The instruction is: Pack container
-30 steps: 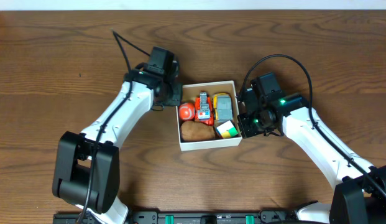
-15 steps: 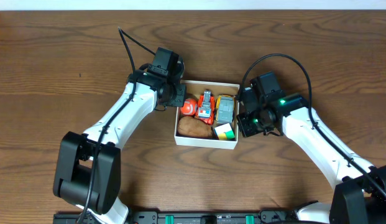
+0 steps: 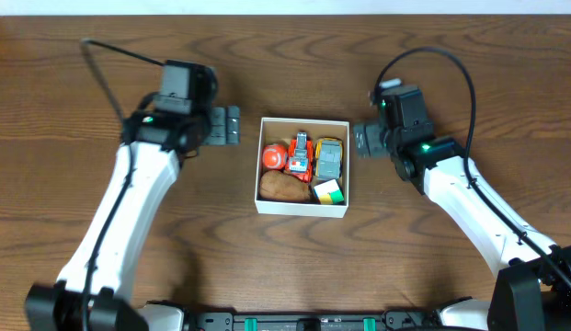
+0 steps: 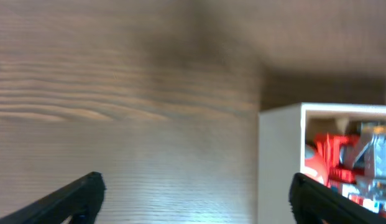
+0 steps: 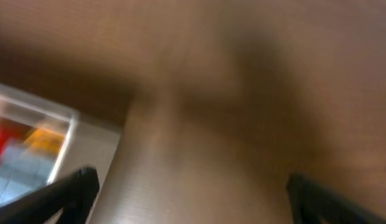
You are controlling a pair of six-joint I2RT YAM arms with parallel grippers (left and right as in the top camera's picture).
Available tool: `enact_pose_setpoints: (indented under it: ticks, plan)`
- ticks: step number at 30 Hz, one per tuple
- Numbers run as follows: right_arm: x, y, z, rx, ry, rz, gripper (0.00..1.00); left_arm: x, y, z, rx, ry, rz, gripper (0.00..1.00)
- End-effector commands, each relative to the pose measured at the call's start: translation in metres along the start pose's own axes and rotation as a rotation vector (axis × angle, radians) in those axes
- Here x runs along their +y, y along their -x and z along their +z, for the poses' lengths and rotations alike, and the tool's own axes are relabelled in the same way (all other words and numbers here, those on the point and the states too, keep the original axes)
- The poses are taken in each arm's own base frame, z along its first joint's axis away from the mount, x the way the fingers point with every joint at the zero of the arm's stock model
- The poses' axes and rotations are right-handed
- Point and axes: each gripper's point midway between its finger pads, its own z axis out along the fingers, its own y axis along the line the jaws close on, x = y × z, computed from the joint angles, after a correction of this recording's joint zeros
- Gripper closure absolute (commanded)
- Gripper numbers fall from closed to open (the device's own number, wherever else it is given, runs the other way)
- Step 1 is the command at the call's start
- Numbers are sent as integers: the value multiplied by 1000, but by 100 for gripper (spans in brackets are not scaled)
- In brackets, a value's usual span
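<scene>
Beside the square white-walled container [image 3: 302, 210], left gripper [image 3: 232, 126] and right gripper [image 3: 359, 140] gape empty over grained tabletop [image 3: 285, 267].

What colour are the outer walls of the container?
White; the container shows it best in the overhead view.

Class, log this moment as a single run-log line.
left tool: open, empty, left of container | right tool: open, empty, right of container | container: holds several toys

Robot lab — wood-grain table [image 3: 46, 110]
</scene>
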Motion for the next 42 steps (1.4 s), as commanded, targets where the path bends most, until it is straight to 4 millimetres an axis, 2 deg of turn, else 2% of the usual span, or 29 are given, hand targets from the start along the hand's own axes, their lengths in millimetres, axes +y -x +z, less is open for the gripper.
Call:
enact_pose_setpoints:
  ticks: [1, 3, 6, 9, 12, 17, 20, 24, 29, 32, 38, 42]
  plan:
    - [-33, 32, -5, -124, -169, 42, 1, 21, 11, -23, -69, 50, -24, 2]
    - [-35, 53, -8, -214, -173, 70, 1, 27, 14, -30, -89, 56, -38, 2]
    - [-52, 66, -19, -269, -264, 80, 1, 33, 16, -36, -105, 64, -50, 2]
    - [-77, 66, -38, -281, -410, 109, 1, 46, 17, -44, -120, 94, -65, 2]
    - [-91, 63, -64, -285, -467, 157, 1, 55, 9, -57, -113, 110, -90, 2]
    - [-86, 56, -108, -289, -359, 212, 1, 56, 1, -87, -155, 109, -96, 2]
    - [-91, 49, -137, -315, -343, 312, 1, 54, -5, -108, -211, 100, -96, 2]
    - [-98, 38, -170, -335, -337, 337, 1, 44, -18, -134, -288, 37, -86, 2]
    - [-101, 18, -200, -381, -316, 354, 1, 41, -45, -159, -379, 15, -79, 2]
    - [-96, -6, -207, -407, -283, 382, 1, 37, -68, -168, -424, -7, -66, 2]
    - [-89, -67, -202, -433, -220, 465, 1, 37, -104, -171, -486, -31, -86, 2]
    - [-89, -104, -190, -384, -226, 464, 1, 39, -121, -161, -449, -26, -94, 2]
